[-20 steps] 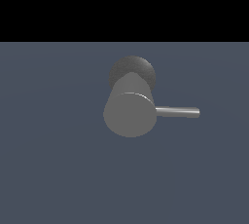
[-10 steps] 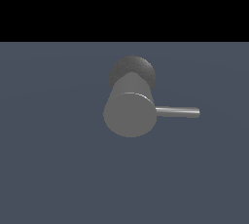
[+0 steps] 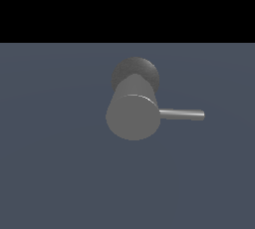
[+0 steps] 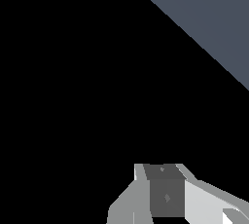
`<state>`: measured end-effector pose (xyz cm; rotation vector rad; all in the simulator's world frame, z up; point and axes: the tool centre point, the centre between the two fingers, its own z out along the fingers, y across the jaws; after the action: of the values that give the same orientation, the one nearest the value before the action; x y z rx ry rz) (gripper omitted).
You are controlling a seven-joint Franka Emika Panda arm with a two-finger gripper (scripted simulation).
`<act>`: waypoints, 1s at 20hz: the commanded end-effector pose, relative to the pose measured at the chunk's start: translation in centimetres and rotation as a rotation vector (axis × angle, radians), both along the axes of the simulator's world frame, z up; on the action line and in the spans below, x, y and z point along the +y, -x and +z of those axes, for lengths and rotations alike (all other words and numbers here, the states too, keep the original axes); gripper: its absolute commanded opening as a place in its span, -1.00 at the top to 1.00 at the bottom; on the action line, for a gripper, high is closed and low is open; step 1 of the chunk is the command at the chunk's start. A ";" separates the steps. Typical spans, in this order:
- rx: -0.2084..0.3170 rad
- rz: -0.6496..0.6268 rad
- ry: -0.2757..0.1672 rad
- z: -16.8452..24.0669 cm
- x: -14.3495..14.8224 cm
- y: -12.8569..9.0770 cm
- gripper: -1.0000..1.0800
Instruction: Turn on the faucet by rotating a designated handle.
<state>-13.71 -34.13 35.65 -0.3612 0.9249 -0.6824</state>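
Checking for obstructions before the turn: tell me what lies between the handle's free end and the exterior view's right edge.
Nothing: in the exterior view, only bare blue-grey floor lies beyond the handle projecting from the faucet.

Changes on record: none that I am finding. In the exterior view, the faucet (image 3: 133, 116) is sitting at frame centre exactly where the earlier pictures place it, and its handle (image 3: 182, 114) is pointing toward the right edge at the same level angle. Nothing is entering or leaving the frame.
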 end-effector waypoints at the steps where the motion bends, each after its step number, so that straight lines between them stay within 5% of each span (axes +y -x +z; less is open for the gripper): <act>1: 0.053 -0.002 -0.090 -3.6 0.5 -0.7 1.00; 10: 0.197 0.012 -0.301 -12.3 3.3 -2.0 1.00; 20: 0.268 0.026 -0.386 -16.1 5.1 -2.4 1.00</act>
<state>-11.37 -29.11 19.88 -0.1226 1.2700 -0.4275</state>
